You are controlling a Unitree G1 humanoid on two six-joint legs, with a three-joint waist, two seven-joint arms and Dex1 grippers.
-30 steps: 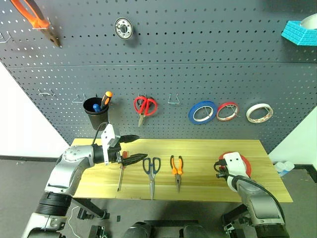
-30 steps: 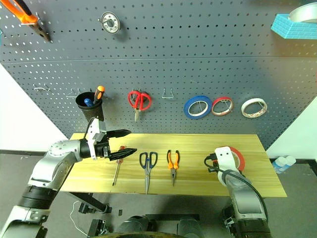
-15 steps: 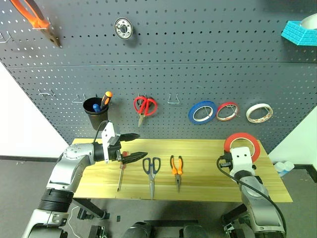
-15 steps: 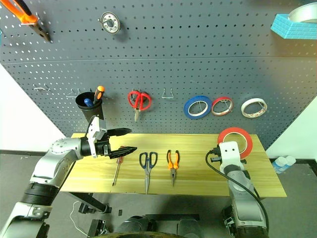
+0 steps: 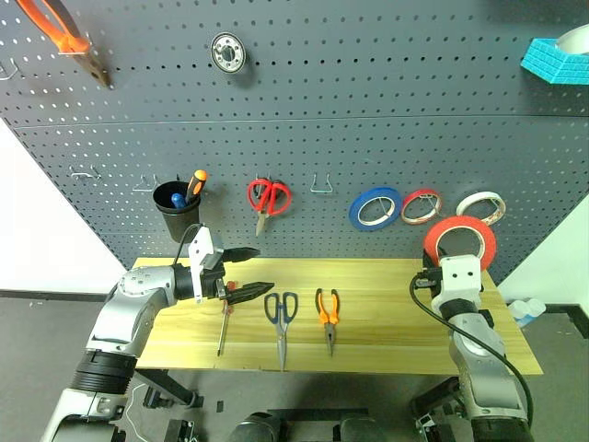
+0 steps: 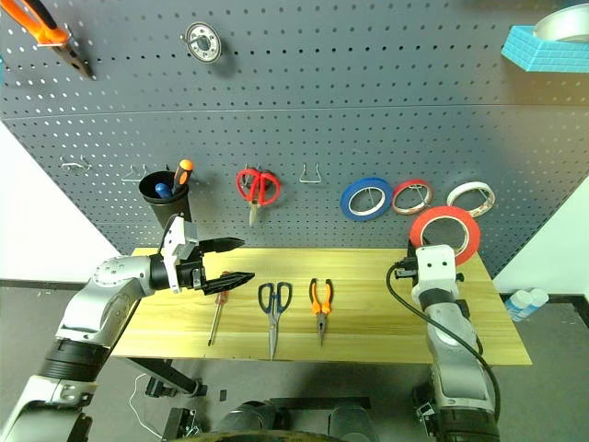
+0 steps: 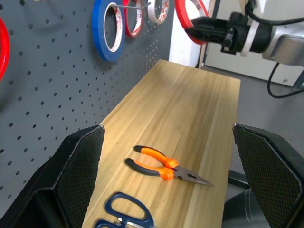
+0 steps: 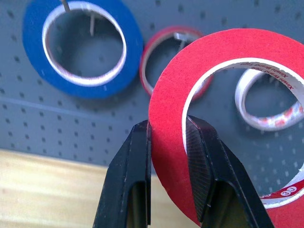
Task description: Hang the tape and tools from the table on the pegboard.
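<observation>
Already clamped on the rim of the tape [image 8: 223, 142], the right gripper [image 8: 168, 156] holds the red ring upright, clear of the tabletop [image 5: 386, 313] and in front of the pegboard [image 5: 368, 110], just below the white roll [image 5: 481, 206] and beside the small red roll [image 5: 421, 205] and blue roll [image 5: 375, 208] on their hooks. Above the tabletop's left end the left gripper [image 5: 247, 273] hangs with jaws spread wide, holding nothing. By the look of it the job is barely begun: the tape is lifted but not hooked, while the screwdriver [image 5: 224, 330], scissors [image 5: 282, 320] and pliers [image 5: 328, 316] lie side by side along the middle of the tabletop, all three untouched.
</observation>
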